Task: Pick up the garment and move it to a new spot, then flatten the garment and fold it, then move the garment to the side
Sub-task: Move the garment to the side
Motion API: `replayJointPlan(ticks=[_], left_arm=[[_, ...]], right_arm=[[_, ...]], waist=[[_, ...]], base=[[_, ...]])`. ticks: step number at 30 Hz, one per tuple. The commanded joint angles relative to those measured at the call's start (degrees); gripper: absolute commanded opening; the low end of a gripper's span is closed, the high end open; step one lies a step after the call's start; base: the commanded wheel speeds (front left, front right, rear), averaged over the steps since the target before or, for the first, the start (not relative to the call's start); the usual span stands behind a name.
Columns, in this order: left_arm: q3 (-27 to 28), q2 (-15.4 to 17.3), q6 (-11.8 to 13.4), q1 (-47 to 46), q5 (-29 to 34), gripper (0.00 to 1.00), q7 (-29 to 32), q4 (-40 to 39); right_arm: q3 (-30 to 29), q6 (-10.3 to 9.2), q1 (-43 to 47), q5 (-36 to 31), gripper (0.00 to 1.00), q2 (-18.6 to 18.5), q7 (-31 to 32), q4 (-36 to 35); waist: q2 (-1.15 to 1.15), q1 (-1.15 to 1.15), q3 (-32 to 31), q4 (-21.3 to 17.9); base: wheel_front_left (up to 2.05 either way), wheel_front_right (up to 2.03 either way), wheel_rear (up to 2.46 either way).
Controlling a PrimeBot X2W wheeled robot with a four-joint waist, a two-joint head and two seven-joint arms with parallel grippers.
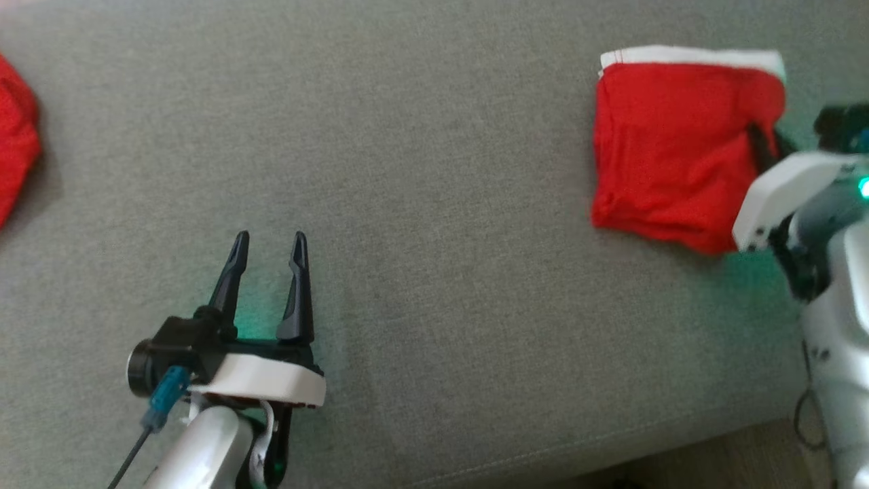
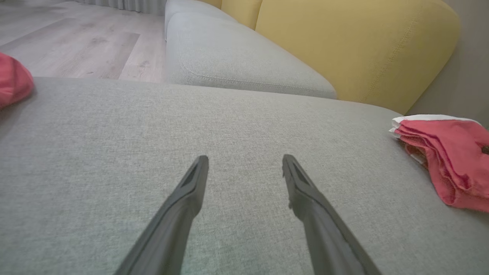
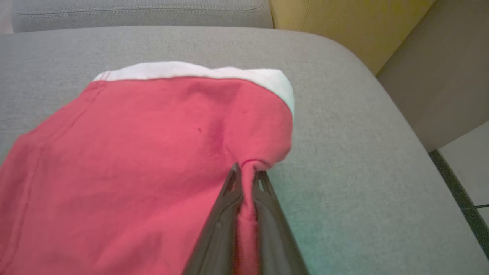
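Status: garment looks folded already, a red stack w/ a white band along its far edge. It lies flat on the grey cushion, near the cushion's right end, toward its back edge.

right gripper: jaws clamped on a small pinch of red fabric at the garment's right edge, just below the band corner. Cloth puckers up into a ridge between the fingers. Can't tell how many layers are in the pinch.

left gripper: jaws wide apart, nothing in them, over bare cushion front-of-middle, well apart from the garment.

Another red cloth sits at the cushion's left end. Not touched.

Handling, my read:
- Light, soft, fully limp. No stiffness, will drape from any single hold.
- Not fragile, not slippery. Woven cushion cover prob grips it, so dragging = rumpled or opened fold.
- A one-pt pinch on the top layer risks peeling the stack open when lifted.

Where to hold: thru all layers at the band corner or along a folded edge; the band prob gives the firmest bite. Best w/ both grippers, one per band corner, lift clear of the cushion, then carry sideways. Left gripper has a long reach across the cushion to get there.

Step, I'd guess: last one, move to the side.
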Motion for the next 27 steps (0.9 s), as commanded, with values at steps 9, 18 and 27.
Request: replayJointPlan(ticks=[9,18,27], left_arm=[[2.3,2.6,1.7,-2.5,1.3,1.00,0.9,-4.3],[2.6,2.8,2.3,-2.1,1.0,1.00,0.6,-5.2],[2.7,1.9,2.1,-1.3,-0.2,1.00,-0.6,-3.3]], right_arm=[[-0.6,0.37,-11.5,-4.2,0.00,-10.1,-2.4,5.9],[-4.9,0.37,-16.1,-10.1,1.00,-15.5,-5.7,11.3],[-6.2,0.37,-15.6,-11.0,1.00,-10.7,-9.7,10.4]], waist=[[0.00,-0.01,4.4,4.0],[0.00,-0.01,6.5,7.4],[0.00,-0.01,1.6,7.6]], base=[[0.00,0.00,0.00],[0.00,0.00,0.00],[0.00,0.00,0.00]])
